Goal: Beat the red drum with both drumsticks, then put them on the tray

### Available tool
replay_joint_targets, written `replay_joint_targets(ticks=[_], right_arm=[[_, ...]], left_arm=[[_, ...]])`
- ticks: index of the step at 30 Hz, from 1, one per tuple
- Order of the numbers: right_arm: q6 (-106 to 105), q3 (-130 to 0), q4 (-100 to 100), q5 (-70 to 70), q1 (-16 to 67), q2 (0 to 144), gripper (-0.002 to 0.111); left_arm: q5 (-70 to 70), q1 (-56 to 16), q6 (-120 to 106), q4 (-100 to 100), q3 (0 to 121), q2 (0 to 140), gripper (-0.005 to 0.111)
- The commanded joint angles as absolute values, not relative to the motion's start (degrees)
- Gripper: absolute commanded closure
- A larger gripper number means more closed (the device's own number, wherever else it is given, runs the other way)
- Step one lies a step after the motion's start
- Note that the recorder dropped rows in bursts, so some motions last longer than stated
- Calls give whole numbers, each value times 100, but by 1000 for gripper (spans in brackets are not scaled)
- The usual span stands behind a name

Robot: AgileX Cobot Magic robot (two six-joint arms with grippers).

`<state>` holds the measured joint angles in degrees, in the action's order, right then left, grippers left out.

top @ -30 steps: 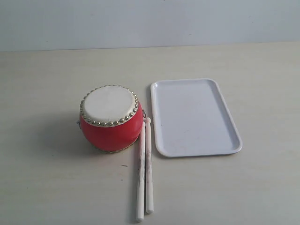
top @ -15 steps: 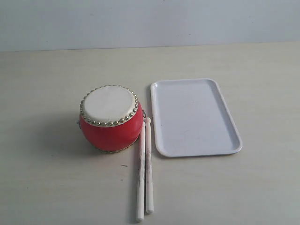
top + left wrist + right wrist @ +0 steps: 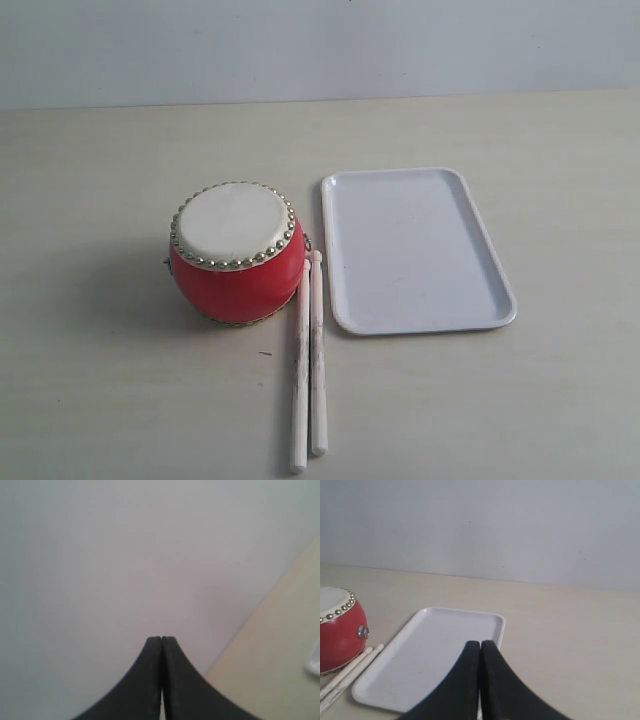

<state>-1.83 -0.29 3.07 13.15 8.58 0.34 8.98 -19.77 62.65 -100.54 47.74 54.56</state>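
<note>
Nearest in the exterior view, two slim off-white wooden drumsticks [image 3: 308,365] are laid side by side on the pale beige surface [image 3: 110,390]. Their rounded tips reach the right flank of the squat glossy red drum [image 3: 237,262] with its cream skin and gold studs. Just to the right of both, the flat white rectangular plastic tray [image 3: 415,250] is set. The left claw [image 3: 161,640] and the right claw [image 3: 480,643] are each seen closed tight, black finger against finger. A pale wall [image 3: 100,555] is faced by the left claw, and the tray is seen just beyond the right claw.
</note>
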Motion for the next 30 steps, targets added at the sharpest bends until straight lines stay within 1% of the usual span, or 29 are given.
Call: replay_joint_targets(ticks=[1,6,7,9,11,13,15,19,23,30], right_arm=[[-182,0,291,1222,830,0,108],[-182,0,315,1222,830,0,108],[-182,0,315,1222,830,0,108],[-182,0,313,1211,830,0,108],[-182,0,313,1211,830,0,108],[-182,0,313,1211,830,0,108],[-182,0,313,1211,830,0,108],[-182,0,313,1211,830,0,108],[-182,0,313,1211,830,0,108],[-182,0,313,1211,830,0,108]], left_arm=[[-724,-2886,4502,-9986,4715,5477,107],[-2627,-4145,4472,-7873,4904,5811,107],[-3129,-4496,4252,-7358,5057,6007,107],[-3990,-4970,4195,-6455,5464,6393,107],[-4807,-5289,4039,-4929,6057,6899,107],[-5310,-5334,3474,-3594,6569,7404,107],[-5524,-5323,2991,-2530,6896,7809,107],[-5669,-5323,2360,-1049,7149,8382,107],[-5667,-5323,2337,-378,7149,8700,107],[-5680,-5323,3103,-217,7149,9099,107]])
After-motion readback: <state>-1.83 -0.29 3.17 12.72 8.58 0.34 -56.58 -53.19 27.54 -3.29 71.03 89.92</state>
